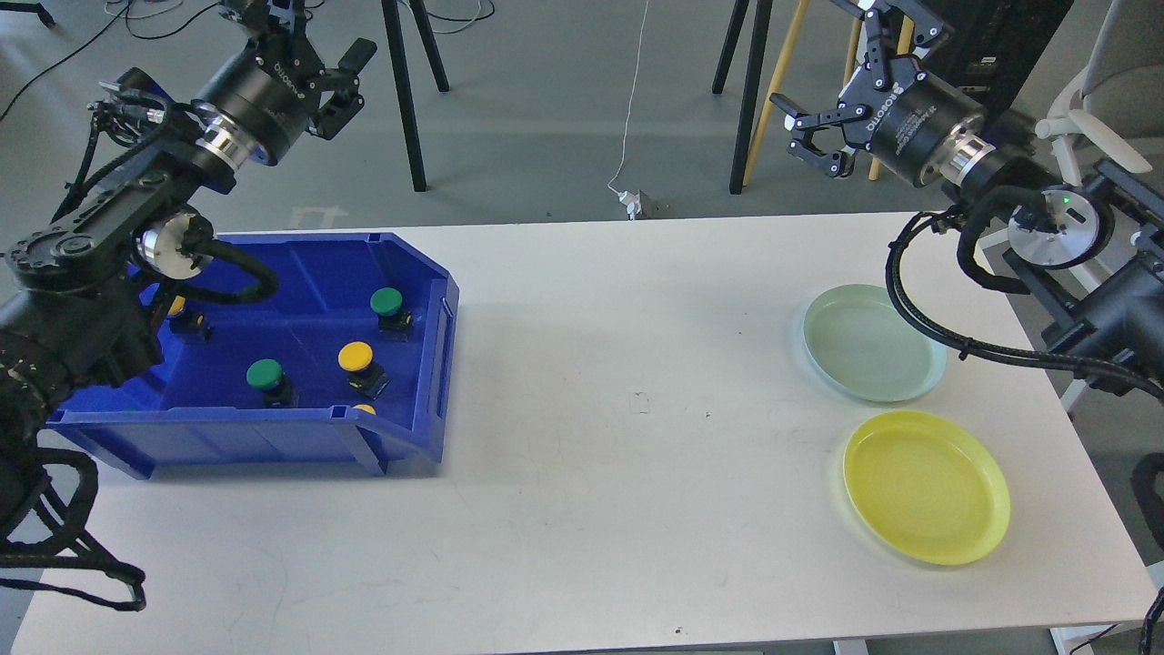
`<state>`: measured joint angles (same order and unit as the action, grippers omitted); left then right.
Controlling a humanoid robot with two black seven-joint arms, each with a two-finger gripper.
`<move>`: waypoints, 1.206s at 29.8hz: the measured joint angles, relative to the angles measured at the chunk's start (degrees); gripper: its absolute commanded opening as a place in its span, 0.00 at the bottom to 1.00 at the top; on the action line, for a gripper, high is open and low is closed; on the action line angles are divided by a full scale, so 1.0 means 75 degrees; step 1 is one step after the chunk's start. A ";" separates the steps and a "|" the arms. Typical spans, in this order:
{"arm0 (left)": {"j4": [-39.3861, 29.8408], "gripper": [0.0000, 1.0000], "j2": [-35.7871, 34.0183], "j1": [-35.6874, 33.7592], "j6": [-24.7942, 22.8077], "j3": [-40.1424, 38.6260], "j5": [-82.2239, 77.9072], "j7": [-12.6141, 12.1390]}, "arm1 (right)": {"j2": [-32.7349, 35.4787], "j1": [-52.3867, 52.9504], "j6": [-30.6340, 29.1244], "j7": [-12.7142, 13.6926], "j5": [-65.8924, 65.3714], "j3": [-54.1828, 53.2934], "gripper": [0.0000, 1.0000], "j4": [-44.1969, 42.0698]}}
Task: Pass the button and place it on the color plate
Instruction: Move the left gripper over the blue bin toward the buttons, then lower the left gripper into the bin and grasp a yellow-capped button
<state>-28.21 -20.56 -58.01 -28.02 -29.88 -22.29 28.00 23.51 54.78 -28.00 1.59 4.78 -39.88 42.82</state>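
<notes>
Several push buttons lie in a blue bin (273,438) at the table's left: a green button (386,303), a yellow button (356,357) and another green button (265,373). One more yellow button (176,307) is partly hidden by my left arm, and a yellow cap (364,409) peeks over the bin's front wall. A pale green plate (873,355) and a yellow plate (926,487) sit empty at the right. My left gripper (314,41) hangs open, high behind the bin. High behind the plates, my right gripper (832,86) is open too.
The white table (618,437) spans the view, with its far edge near the top third. Beyond it, over grey floor, stand black tripod legs (405,91), a wooden leg (773,82) and a white cable with a plug (632,200). A chair (1109,109) is at the far right.
</notes>
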 measured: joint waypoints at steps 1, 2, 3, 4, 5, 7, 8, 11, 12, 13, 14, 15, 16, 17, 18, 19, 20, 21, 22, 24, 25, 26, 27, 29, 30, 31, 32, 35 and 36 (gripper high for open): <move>0.0001 1.00 0.0011 0.0008 0.0001 0.0000 0.0003 0.0000 | 0.0003 -0.0037 0.0000 -0.0001 0.0000 -0.0012 1.00 -0.0006; 0.0003 1.00 0.0015 0.0016 0.0001 0.0003 0.0005 0.0000 | 0.0018 -0.0091 0.0000 -0.0001 0.0000 -0.0019 1.00 -0.0011; 0.0006 1.00 0.0016 0.0021 0.0001 0.0006 0.0006 0.0000 | 0.0047 -0.0128 0.0000 -0.0001 0.0001 -0.0029 1.00 -0.0012; 0.0007 1.00 0.0016 0.0031 0.0002 0.0008 0.0007 0.0000 | 0.0083 -0.0153 0.0000 -0.0001 0.0002 -0.0037 1.00 -0.0014; 0.0007 1.00 0.0015 0.0038 0.0002 0.0013 0.0007 0.0000 | 0.0096 -0.0171 0.0000 -0.0001 0.0004 -0.0044 1.00 -0.0015; 0.0017 1.00 0.0009 0.0045 0.0002 -0.0007 0.0027 0.0000 | 0.0118 -0.0193 0.0000 -0.0001 0.0005 -0.0047 1.00 -0.0020; 0.0035 1.00 0.0034 0.0055 0.0006 -0.0037 0.0065 0.0000 | 0.0134 -0.0197 0.0000 -0.0001 0.0005 -0.0047 1.00 -0.0022; -0.0419 1.00 0.0206 0.0292 0.0006 -0.0113 0.0234 0.0002 | 0.0237 -0.0201 0.0000 -0.0002 0.0007 -0.0009 1.00 -0.0015; -0.0779 1.00 0.0207 0.0458 0.0004 -0.0157 0.0268 0.0001 | 0.0274 -0.0202 0.0000 -0.0001 0.0007 0.0013 1.00 -0.0011; -0.1218 1.00 0.0151 0.0627 0.0002 -0.0262 0.0296 0.0001 | 0.0298 -0.0202 0.0000 -0.0001 0.0007 0.0027 1.00 -0.0011; -0.1645 1.00 0.0040 0.0748 0.0001 -0.0423 0.0308 0.0001 | 0.0308 -0.0203 0.0000 -0.0001 0.0006 0.0035 1.00 -0.0012; -0.2100 1.00 -0.0097 0.0826 0.0006 -0.0607 0.0301 0.0001 | 0.0318 -0.0205 0.0000 -0.0001 -0.0002 0.0039 1.00 -0.0020; -0.2456 1.00 -0.0207 0.0857 0.0005 -0.0734 0.0278 0.0002 | 0.0322 -0.0211 0.0000 -0.0001 -0.0012 0.0046 1.00 -0.0028; -0.2848 1.00 -0.0322 0.0865 0.0004 -0.0813 0.0211 0.0002 | 0.0322 -0.0223 0.0000 -0.0001 -0.0019 0.0050 1.00 -0.0033; -0.3239 1.00 -0.0479 0.0845 0.0003 -0.0845 0.0082 0.0002 | 0.0334 -0.0258 0.0000 -0.0001 -0.0019 0.0051 1.00 -0.0035; -0.3561 1.00 -0.0680 0.0778 0.0000 -0.0849 -0.0079 0.0002 | 0.0355 -0.0319 0.0000 -0.0001 -0.0019 0.0053 1.00 -0.0036; -0.3891 1.00 -0.0993 0.0654 0.0001 -0.0817 -0.0325 0.0002 | 0.0392 -0.0373 -0.0001 -0.0001 -0.0017 0.0052 1.00 -0.0035; -0.4176 0.99 -0.1342 0.0480 0.0003 -0.0647 -0.0616 0.0002 | 0.0447 -0.0412 0.0000 -0.0001 -0.0015 0.0042 1.00 -0.0035; -0.4365 0.99 -0.1629 0.0279 0.0004 -0.0364 -0.0866 0.0002 | 0.0503 -0.0450 0.0000 -0.0001 -0.0009 0.0018 1.00 -0.0034; -0.4605 0.99 -0.2138 -0.0406 0.0000 0.0637 -0.1397 0.0000 | 0.0650 -0.0518 -0.0001 -0.0001 0.0001 -0.0022 1.00 -0.0027; -0.4647 0.99 -0.2305 -0.0812 0.0000 0.1253 -0.1657 0.0001 | 0.0748 -0.0581 0.0000 -0.0001 0.0004 -0.0038 1.00 -0.0023; -0.4679 0.99 -0.2452 -0.1304 -0.0001 0.2040 -0.2007 0.0000 | 0.0849 -0.0633 0.0000 -0.0001 0.0005 -0.0049 1.00 -0.0012; -0.4696 0.99 -0.2566 -0.1782 -0.0001 0.2821 -0.2409 0.0001 | 0.0939 -0.0674 -0.0001 -0.0001 0.0008 -0.0060 1.00 0.0002; -0.4704 0.99 -0.2740 -0.2579 0.0000 0.4154 -0.3357 0.0001 | 0.1164 -0.0777 -0.0001 -0.0001 0.0025 -0.0099 1.00 0.0035; -0.4708 0.99 -0.2789 -0.2897 0.0002 0.4710 -0.3916 0.0000 | 0.1261 -0.0832 0.0000 -0.0001 0.0048 -0.0130 1.00 0.0044; -0.4713 0.99 -0.2813 -0.3121 0.0003 0.5118 -0.4489 0.0000 | 0.1361 -0.0907 0.0000 -0.0001 0.0084 -0.0195 1.00 0.0056; -0.4720 0.99 -0.2832 -0.3289 0.0002 0.5481 -0.5174 0.0001 | 0.1452 -0.1001 0.0000 -0.0001 0.0126 -0.0291 1.00 0.0063; -0.4708 0.98 -0.2808 -0.3438 0.0002 0.6023 -0.7132 0.0001 | 0.1595 -0.1316 0.0000 -0.0001 0.0175 -0.0586 1.00 0.0068; -0.4673 0.98 -0.2787 -0.3432 0.0002 0.6146 -0.7716 0.0001 | 0.1627 -0.1391 0.0000 0.0002 0.0179 -0.0674 1.00 0.0070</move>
<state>-63.26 -41.46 -83.75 -28.01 16.21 -80.16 28.00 35.71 44.35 -28.00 1.61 6.12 -44.94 43.35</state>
